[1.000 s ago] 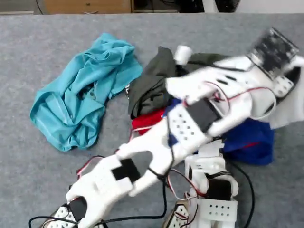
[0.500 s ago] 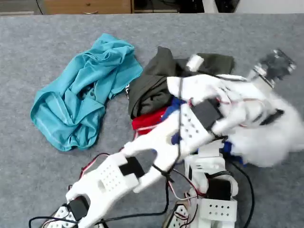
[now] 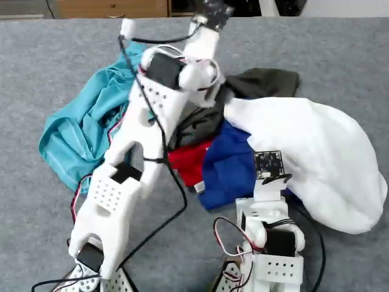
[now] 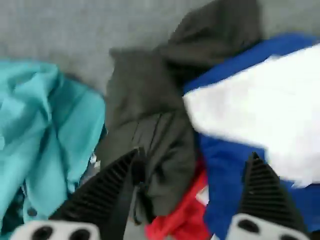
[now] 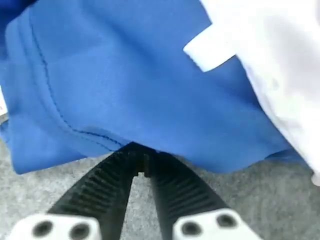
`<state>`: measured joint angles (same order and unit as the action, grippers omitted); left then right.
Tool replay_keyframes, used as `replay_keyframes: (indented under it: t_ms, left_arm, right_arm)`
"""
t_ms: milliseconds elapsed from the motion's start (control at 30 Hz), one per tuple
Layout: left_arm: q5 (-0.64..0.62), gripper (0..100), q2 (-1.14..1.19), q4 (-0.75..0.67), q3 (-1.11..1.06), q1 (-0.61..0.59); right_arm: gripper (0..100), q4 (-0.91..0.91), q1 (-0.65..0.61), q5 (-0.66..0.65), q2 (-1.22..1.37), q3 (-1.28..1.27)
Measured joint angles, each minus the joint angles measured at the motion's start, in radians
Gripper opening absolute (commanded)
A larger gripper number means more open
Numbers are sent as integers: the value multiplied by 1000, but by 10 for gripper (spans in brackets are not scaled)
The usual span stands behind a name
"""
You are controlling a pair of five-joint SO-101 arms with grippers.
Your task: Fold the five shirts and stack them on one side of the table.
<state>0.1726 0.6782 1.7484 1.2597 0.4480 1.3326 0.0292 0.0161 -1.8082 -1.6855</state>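
The grey desk [image 3: 340,55] is lit evenly and brightly by diffuse light from above, its matte surface being rendered in one uniform tone. Soft, shallow shadows are confined to the folds of the teal shirt [image 3: 91,140], whereas the white shirt [image 3: 322,158] is rendered so bright that few folds can be distinguished.

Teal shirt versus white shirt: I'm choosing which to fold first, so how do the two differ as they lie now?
The teal shirt lies directly on the table beside the pile; the white shirt is draped partly over the blue shirt. The teal shirt is bunched into deep creases; the white shirt forms a smoother, rounded mound. Both are unfolded.
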Motion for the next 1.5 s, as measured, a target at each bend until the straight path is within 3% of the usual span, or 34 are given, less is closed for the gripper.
replay_keyframes:
  t_ms: [267,467,567,800,900,1033,1067,1267,1500]
  left_arm:
    - [74,354,-103,0,-542,6]
    - [55,354,-222,-32,-724,38]
    - [6,354,-233,-152,-847,66]
    - [-212,348,-222,-614,-1140,58]
    - [-308,272,-224,-713,-1180,9]
    - [-336,40,-224,-786,-1226,-52]
    - [-331,4,-226,-798,-1226,-63]
    - [-161,18,-229,-792,-1234,-135]
    - [-68,19,-302,-560,-1135,-388]
  right_arm:
    - [4,0,2,0,0,0]
    - [4,0,0,0,0,0]
    - [4,0,0,0,0,0]
    - [4,0,0,0,0,0]
    - [4,0,0,0,0,0]
    - [4,0,0,0,0,0]
    - [4,0,0,0,0,0]
    - [4,0,0,0,0,0]
    - [4,0,0,0,0,0]
